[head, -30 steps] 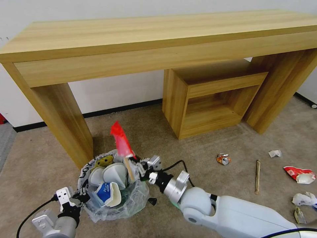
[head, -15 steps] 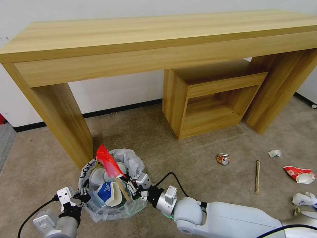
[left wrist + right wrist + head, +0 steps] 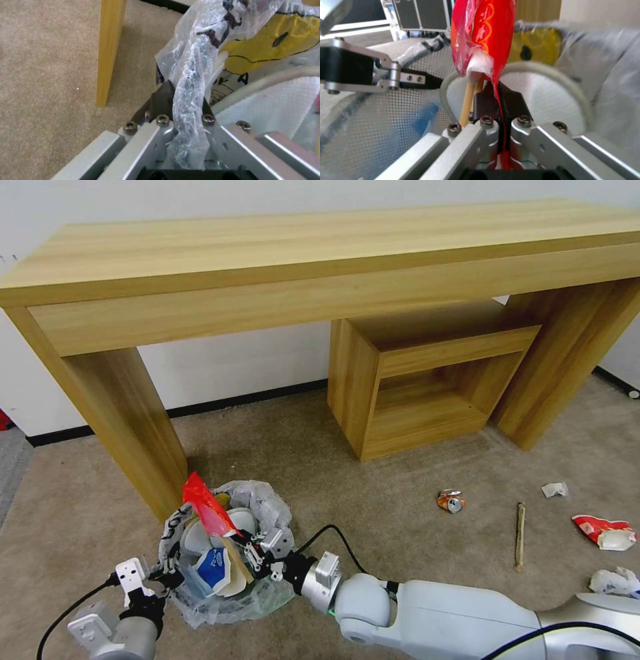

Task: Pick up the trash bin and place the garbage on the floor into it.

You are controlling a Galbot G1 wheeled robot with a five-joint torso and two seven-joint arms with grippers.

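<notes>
A: Well, nearest first: the right hand (image 3: 257, 557) is over the trash bin (image 3: 175, 527), pinching a red wrapper (image 3: 205, 505) with a wooden stick (image 3: 237, 559) lying alongside the clamped fingers (image 3: 485, 102).

B: And the other one?

A: The left hand (image 3: 160, 579) is pressed shut on the bin's rim, with the crinkly bag liner (image 3: 190, 82) bunched between its fingers (image 3: 162, 97). That hand only grips the bin, which sits on the floor (image 3: 400, 480).

B: What could go wrong?

A: The wrapper stands tall above the right hand, well over the rim. Let go from here, I think it could tip outward and slide off onto the carpet. The bin is also crowded: white slippers (image 3: 247, 521), a blue-white carton (image 3: 215, 565) and a yellow wrapper (image 3: 220, 501) just beyond the right hand's fingertips, so the stick may prop on them rather than drop. And the left grip is partly on thin plastic, which might slip or tear.

B: Anything left further out?

A: Yes, well away from the right hand: a crushed can (image 3: 451, 501), another stick (image 3: 519, 527), crumpled paper (image 3: 555, 489), a red-and-white wrapper (image 3: 605, 532), more scraps. Beyond them all stands the wooden counter (image 3: 320, 253).
</notes>
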